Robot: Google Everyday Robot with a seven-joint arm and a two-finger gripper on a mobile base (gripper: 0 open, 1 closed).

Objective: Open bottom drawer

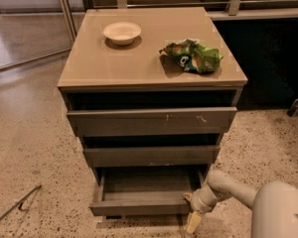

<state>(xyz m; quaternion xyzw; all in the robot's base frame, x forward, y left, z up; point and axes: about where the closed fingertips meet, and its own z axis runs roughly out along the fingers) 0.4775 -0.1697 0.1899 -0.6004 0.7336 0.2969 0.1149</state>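
Bottom drawer (pixel 144 185): where is it lying against the gripper?

It is sitting lowest in the cabinet (pixel 149 68), just above the speckled floor (pixel 35 148). The gripper (pixel 191 209) is resting against the right front corner of its face panel, touching it. The pale arm (pixel 228 185) is reaching in from the lower right.

Is the gripper clamping that corner or hanging loose?

I am finding that it is open, not clamping; only contact at the corner is showing.

What is the count reading?

I am counting three drawers: the top drawer (pixel 151 120), the middle drawer (pixel 151 155) and the bottom one. One white bowl (pixel 121 32) and one crumpled green bag (pixel 192 56) are sitting well apart on the cabinet top. One thin metal rod (pixel 15 207) is lying on the floor at the left. One gripper is showing.

Which way is the bottom drawer facing?

Its face panel is facing the camera, and its long axis is running left to right. It is standing partly pulled out, with the shallow grey tray showing behind the panel.
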